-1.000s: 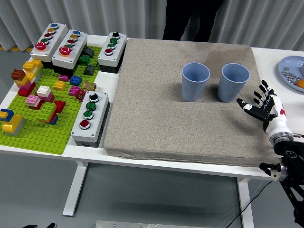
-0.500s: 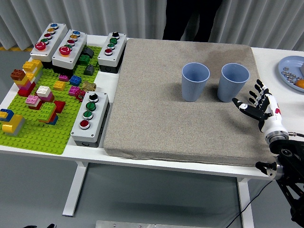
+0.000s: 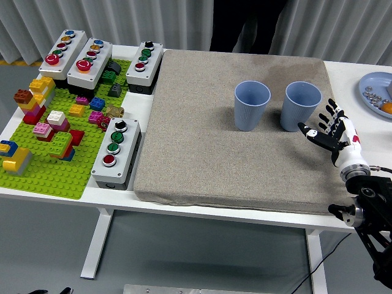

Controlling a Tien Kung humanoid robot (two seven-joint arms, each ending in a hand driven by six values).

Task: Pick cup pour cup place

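Two pale blue ribbed cups stand upright side by side on a grey-beige mat that covers the middle and right of a white table (image 3: 86,199). The left cup (image 3: 252,105) sits toward the mat's far right quarter; the right cup (image 3: 302,106) stands just beside it, apart from it, nearer the mat's right edge. The mat (image 3: 208,153) reaches almost from the table's far edge to its near edge.

The robot's right hand (image 3: 331,130) reaches in from the lower right, black fingers (image 3: 308,130) spread apart and holding nothing, the thumb tip close beside the right cup's lower wall; contact cannot be told. The white wrist and black forearm trail back over the mat's right edge.

On the table's left side lies a green building-brick baseplate (image 3: 52,168) carrying clusters of coloured bricks. Three grey push-button boxes stand along the table's far left edge, and a fourth button box (image 3: 116,153) rests against the mat's left edge. A blue plate (image 3: 375,92) holding small items sits at the table's far right corner. A person in dark clothing (image 3: 248,24) stands behind the far edge.
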